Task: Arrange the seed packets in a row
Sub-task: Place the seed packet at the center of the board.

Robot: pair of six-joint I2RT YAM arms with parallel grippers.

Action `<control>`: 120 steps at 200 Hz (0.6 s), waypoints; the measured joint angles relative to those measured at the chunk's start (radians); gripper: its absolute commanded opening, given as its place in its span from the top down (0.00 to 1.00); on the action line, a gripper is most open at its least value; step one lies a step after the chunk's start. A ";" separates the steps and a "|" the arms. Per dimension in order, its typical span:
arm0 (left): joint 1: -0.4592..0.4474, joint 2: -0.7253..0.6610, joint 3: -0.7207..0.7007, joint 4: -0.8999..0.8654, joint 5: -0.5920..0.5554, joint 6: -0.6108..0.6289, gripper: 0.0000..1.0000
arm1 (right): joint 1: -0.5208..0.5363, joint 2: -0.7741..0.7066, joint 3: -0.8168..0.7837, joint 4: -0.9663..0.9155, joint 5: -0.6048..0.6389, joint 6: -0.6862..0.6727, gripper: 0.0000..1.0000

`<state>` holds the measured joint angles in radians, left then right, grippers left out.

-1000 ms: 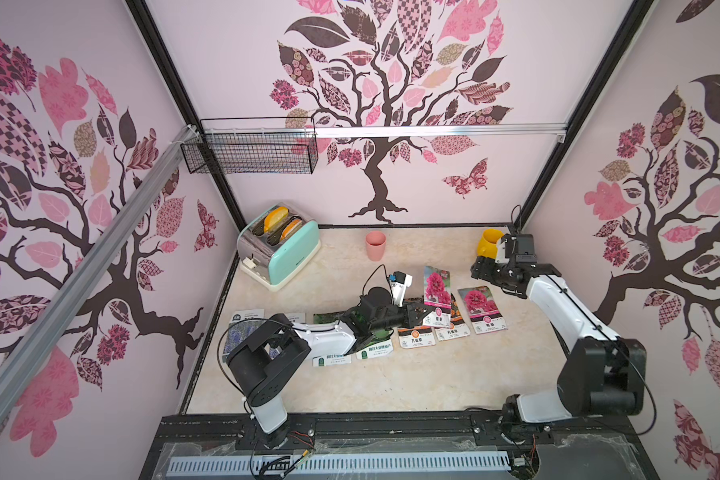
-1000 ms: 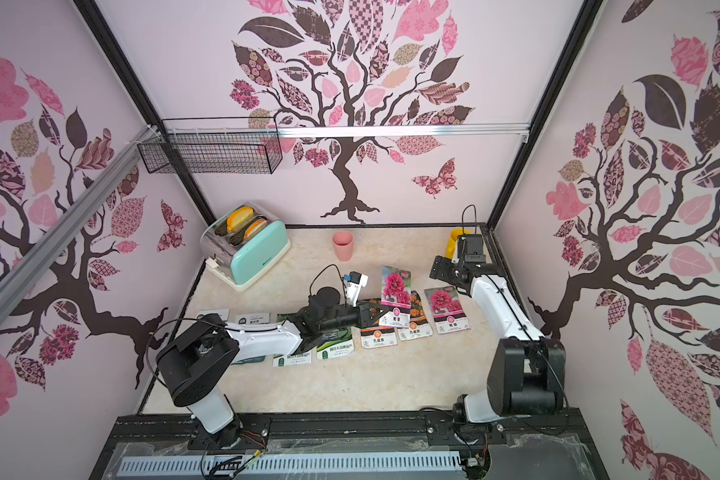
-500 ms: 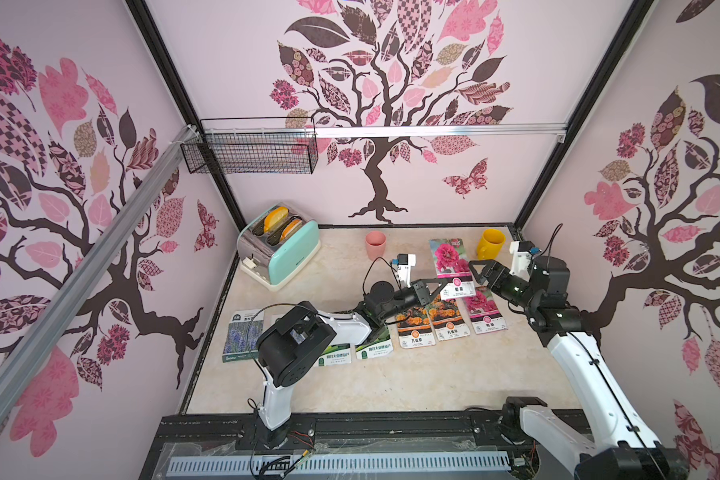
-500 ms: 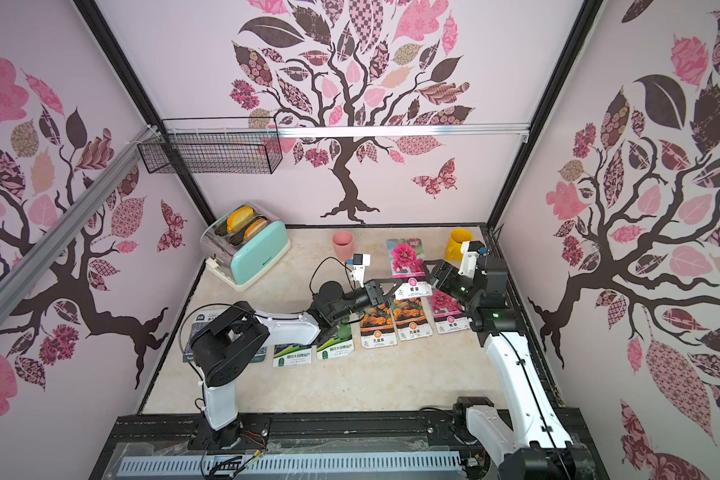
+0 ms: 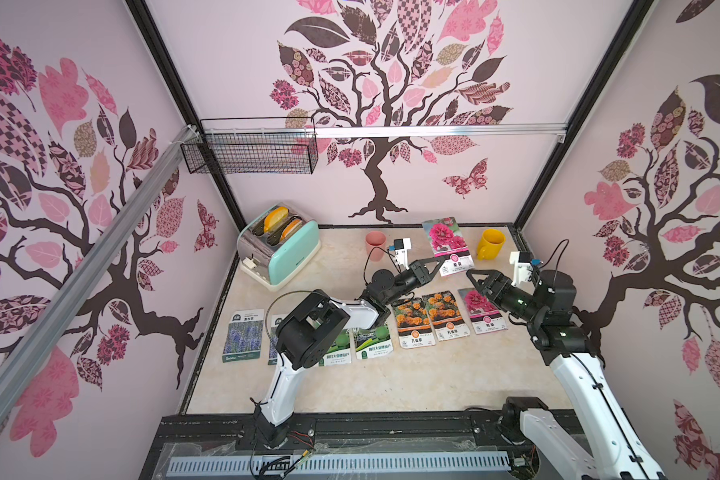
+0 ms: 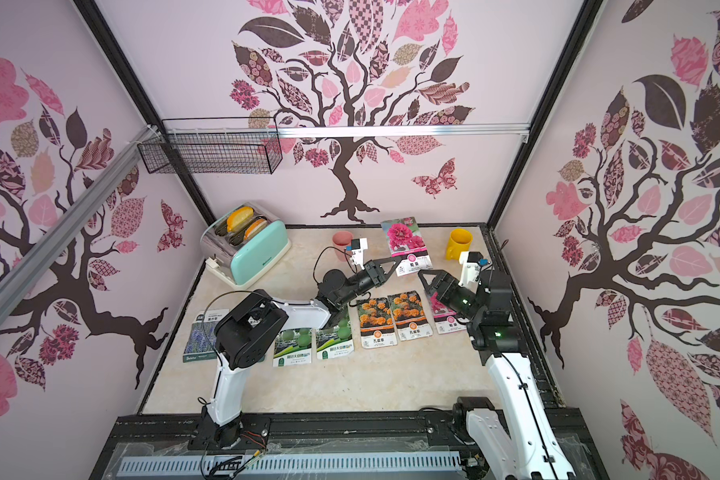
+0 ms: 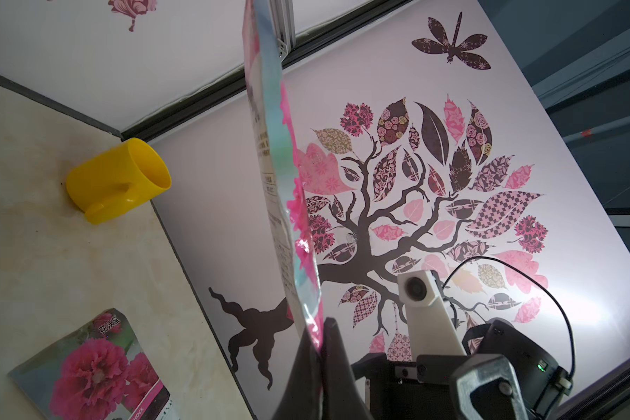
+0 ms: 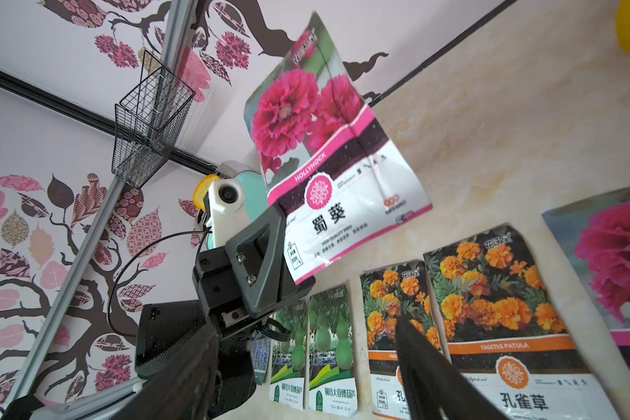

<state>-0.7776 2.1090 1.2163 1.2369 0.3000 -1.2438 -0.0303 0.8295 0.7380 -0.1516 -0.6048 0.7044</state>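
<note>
My left gripper (image 5: 443, 262) (image 7: 321, 334) is shut on the lower corner of a magenta-flower seed packet (image 5: 447, 245) (image 8: 321, 145), which stands upright in the air above the table's back. My right gripper (image 5: 474, 279) (image 8: 306, 338) is open just right of that packet, apart from it, with nothing between its fingers. On the table lie a lavender packet (image 5: 244, 334), two gourd packets (image 5: 373, 340), two marigold packets (image 5: 412, 322) and another magenta packet (image 5: 481, 309), side by side. The left arm partly hides a second lavender packet (image 5: 273, 332).
A mint toaster (image 5: 279, 245) stands at the back left. A pink cup (image 5: 376, 245) and a yellow mug (image 5: 490, 244) stand along the back wall. A wire basket (image 5: 250, 151) hangs on the wall above. The right arm's base fills the front right.
The left gripper has lifted the magenta packet off the table, up and toward the back right. The right arm has swung in from the back right corner and now faces the packet.
</note>
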 measured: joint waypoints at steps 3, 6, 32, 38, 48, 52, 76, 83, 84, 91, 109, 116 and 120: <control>0.001 0.001 0.002 0.000 0.000 -0.002 1.00 | 0.000 0.001 -0.005 0.001 -0.003 0.004 0.22; 0.001 0.002 0.005 0.000 0.000 -0.004 1.00 | 0.000 0.003 -0.009 0.004 -0.007 0.008 0.22; 0.001 0.003 0.032 0.007 0.013 -0.015 1.00 | 0.000 0.009 -0.051 0.053 -0.032 0.049 0.24; 0.000 0.003 0.038 0.010 0.017 -0.017 1.00 | 0.000 0.010 -0.061 0.074 -0.037 0.060 0.24; -0.002 0.003 0.046 0.013 0.023 -0.023 1.00 | 0.000 0.013 -0.077 0.111 -0.047 0.082 0.24; -0.002 0.003 0.048 0.016 0.025 -0.024 1.00 | 0.000 0.014 -0.082 0.123 -0.050 0.087 0.24; -0.006 0.003 0.051 0.020 0.039 -0.035 1.00 | 0.000 0.044 -0.094 0.192 -0.069 0.120 0.25; -0.007 0.003 0.051 0.019 0.043 -0.038 1.00 | 0.000 0.050 -0.094 0.205 -0.072 0.126 0.25; -0.007 0.003 0.051 0.019 0.043 -0.039 1.00 | 0.000 0.051 -0.094 0.209 -0.073 0.127 0.25; -0.008 0.003 0.051 0.019 0.046 -0.040 1.00 | 0.000 0.053 -0.094 0.218 -0.074 0.130 0.26; -0.008 0.003 0.051 0.019 0.061 -0.044 1.00 | 0.000 0.056 -0.092 0.245 -0.080 0.134 0.28; -0.009 0.003 0.051 0.019 0.065 -0.046 1.00 | 0.000 0.060 -0.090 0.255 -0.083 0.135 0.30; -0.009 0.003 0.051 0.019 0.068 -0.048 1.00 | 0.001 0.062 -0.089 0.262 -0.084 0.136 0.30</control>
<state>-0.7864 2.1120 1.2675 1.2564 0.3683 -1.2915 -0.0296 0.8917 0.6487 0.1101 -0.6891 0.8406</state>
